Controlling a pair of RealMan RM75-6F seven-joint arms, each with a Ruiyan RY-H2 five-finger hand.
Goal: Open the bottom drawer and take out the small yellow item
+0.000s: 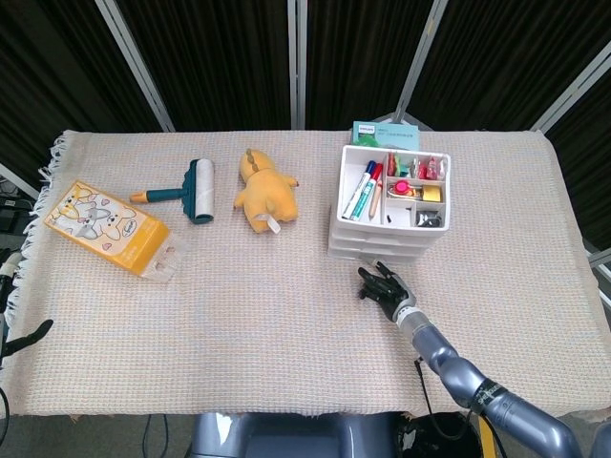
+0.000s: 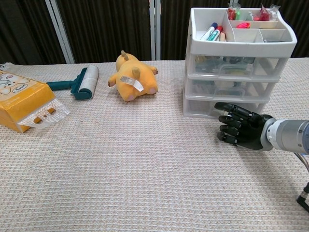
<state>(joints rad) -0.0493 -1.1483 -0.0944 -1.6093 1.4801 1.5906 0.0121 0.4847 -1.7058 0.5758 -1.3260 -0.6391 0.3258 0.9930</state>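
Right hand point(image 2: 240, 129), right of centre, holds nothing, its fingers partly curled and apart, just before the shut bottom drawer point(image 2: 227, 107). Hook fingertips under its front lip, then pull straight toward frame bottom.

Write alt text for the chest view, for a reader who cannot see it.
A black robotic right hand reaches, fingers apart, toward the closed bottom drawer of a white plastic three-drawer organizer on a beige woven tablecloth. Further left lie a yellow plush toy, a teal-handled lint roller and an orange carton.
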